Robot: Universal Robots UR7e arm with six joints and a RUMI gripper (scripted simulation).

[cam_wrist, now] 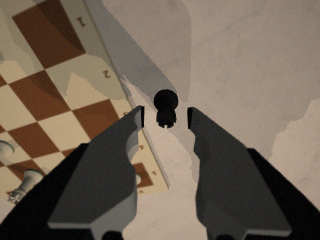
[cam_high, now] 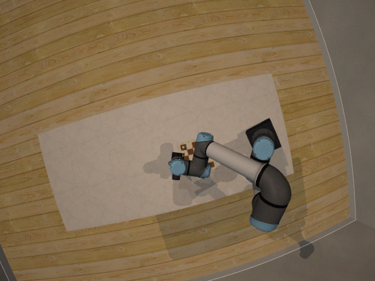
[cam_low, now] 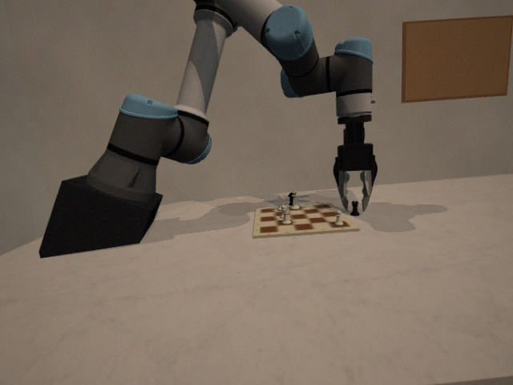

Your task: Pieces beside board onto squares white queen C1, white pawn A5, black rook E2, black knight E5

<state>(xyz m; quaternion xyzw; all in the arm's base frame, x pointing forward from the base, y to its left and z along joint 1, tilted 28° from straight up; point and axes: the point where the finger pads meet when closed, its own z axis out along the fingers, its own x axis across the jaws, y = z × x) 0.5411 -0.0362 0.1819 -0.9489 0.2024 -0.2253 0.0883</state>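
Note:
My gripper [cam_low: 355,211] [cam_wrist: 165,108] is partly open and empty. Its jaws stand on either side of the upper part of the black rook [cam_low: 354,208] [cam_wrist: 166,101], with gaps visible in the wrist view. The rook stands upright beside the board [cam_high: 190,151] [cam_low: 306,234] [cam_wrist: 96,44], off its numbered edge. A white piece that looks like the pawn [cam_high: 183,147] [cam_low: 338,218] stands upright on the corner square by number 5. A tall white piece [cam_low: 294,201], possibly the queen, stands at the board's far side. A black piece [cam_low: 290,197] is mostly hidden behind it; its kind is unclear.
A crenellated white piece [cam_low: 286,216] [cam_wrist: 26,184] stands on the board, with another white piece [cam_low: 283,209] [cam_wrist: 6,147] close by. A flat-looking white piece [cam_low: 280,202] stands farther back. The arm covers much of the board in the top view.

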